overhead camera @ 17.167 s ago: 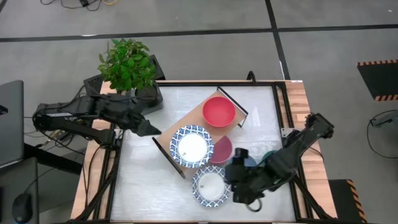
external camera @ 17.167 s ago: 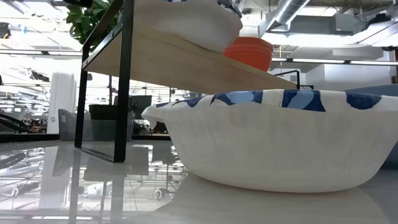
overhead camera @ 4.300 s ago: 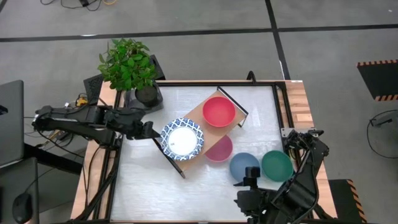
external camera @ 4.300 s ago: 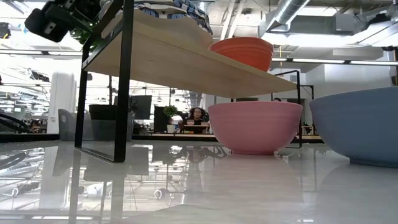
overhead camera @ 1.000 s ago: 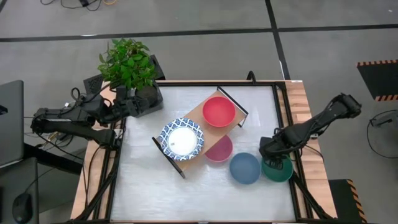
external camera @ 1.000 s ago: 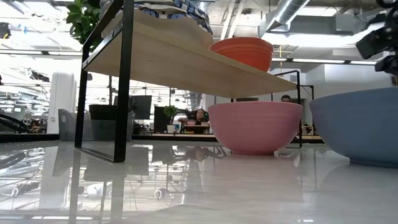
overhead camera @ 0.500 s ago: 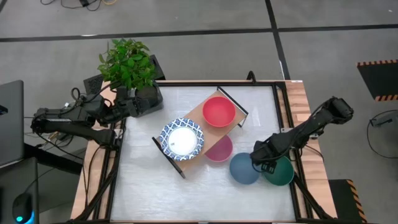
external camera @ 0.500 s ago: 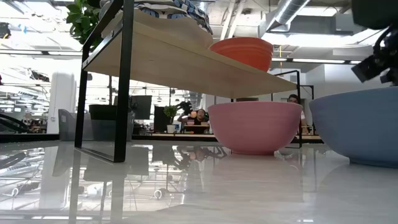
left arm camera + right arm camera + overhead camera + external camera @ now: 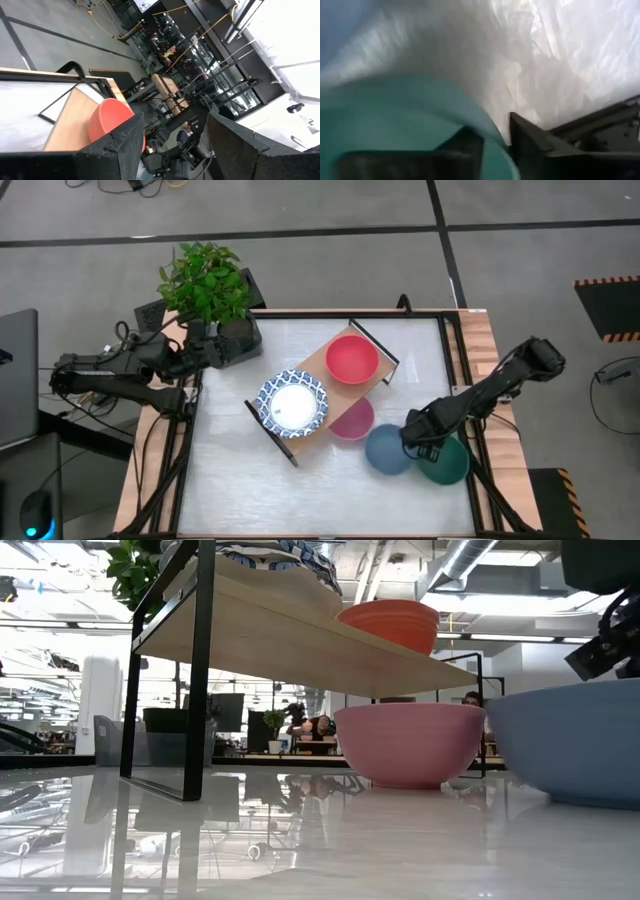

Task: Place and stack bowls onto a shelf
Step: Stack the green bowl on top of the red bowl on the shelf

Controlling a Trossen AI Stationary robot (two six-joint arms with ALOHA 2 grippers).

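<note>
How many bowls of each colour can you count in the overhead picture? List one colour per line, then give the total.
Blue-patterned white bowl: 1 visible from above
Red bowl: 1
Pink bowl: 1
Blue bowl: 1
Green bowl: 1
Total: 5

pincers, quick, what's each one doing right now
Left pincer: open, holding nothing, parked beside the plant pot.
Right pincer: closing over the green bowl's rim, one finger inside and one outside; a firm grip cannot be told.
</note>
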